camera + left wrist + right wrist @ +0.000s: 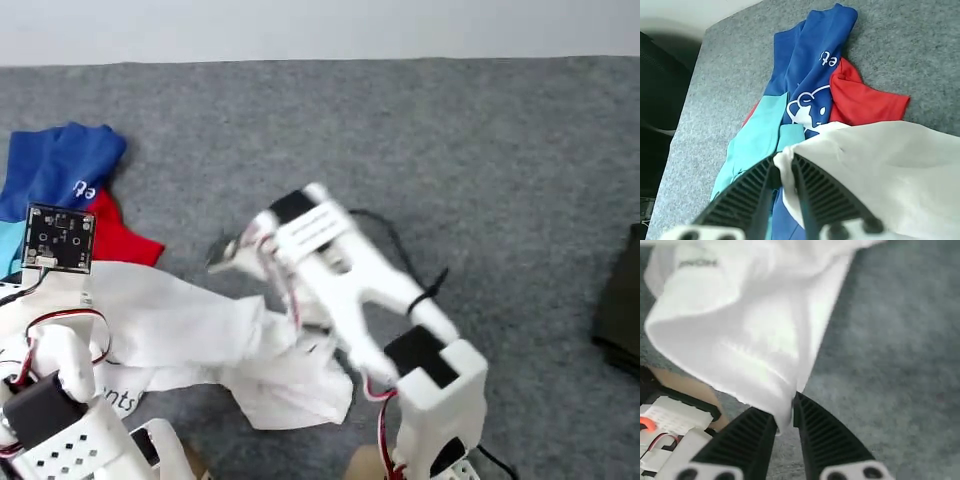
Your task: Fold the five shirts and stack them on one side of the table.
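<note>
White shirt (200,330), partly behind right arm (345,262)

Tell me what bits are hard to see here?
- High view: the dark cloth is cut off by the right edge.
- High view: an arm covers part of the white shirt.
- Left wrist view: the red shirt lies partly under the blue shirt and white shirt.

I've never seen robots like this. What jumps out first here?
A crumpled white shirt sprawls across the near side of the grey table, pinched by both the left gripper and the right gripper. Behind it, at the table's left, a blue shirt and a red shirt lie heaped together.
</note>
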`<state>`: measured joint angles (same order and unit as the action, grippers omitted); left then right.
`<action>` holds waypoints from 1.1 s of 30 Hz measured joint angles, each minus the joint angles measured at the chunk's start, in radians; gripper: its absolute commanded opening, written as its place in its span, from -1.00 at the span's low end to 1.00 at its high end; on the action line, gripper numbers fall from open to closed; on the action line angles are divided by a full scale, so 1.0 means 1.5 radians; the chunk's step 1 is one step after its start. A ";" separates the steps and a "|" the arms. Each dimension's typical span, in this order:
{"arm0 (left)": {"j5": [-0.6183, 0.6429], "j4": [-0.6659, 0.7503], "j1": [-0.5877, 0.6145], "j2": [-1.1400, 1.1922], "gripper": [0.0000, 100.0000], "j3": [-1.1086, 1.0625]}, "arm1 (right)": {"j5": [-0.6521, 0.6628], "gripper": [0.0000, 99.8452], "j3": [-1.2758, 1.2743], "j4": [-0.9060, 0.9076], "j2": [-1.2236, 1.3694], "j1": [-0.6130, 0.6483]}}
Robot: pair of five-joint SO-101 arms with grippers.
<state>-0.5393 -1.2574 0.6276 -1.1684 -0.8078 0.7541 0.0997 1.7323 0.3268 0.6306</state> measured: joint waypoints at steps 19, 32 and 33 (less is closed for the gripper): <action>0.053 0.066 -0.252 0.001 -0.99 -0.089 | 0.025 -0.79 0.046 -0.018 0.004 -0.357; 0.069 0.048 -0.252 0.001 -0.99 -0.122 | 0.038 -0.53 0.106 0.014 -0.115 -0.281; 0.069 0.048 -0.252 0.001 -0.99 -0.127 | 0.038 -0.53 0.107 0.014 -0.133 -0.257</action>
<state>-0.4365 -1.1853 0.2501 -1.1669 -0.9981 0.8109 0.2608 1.7538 0.1274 0.2455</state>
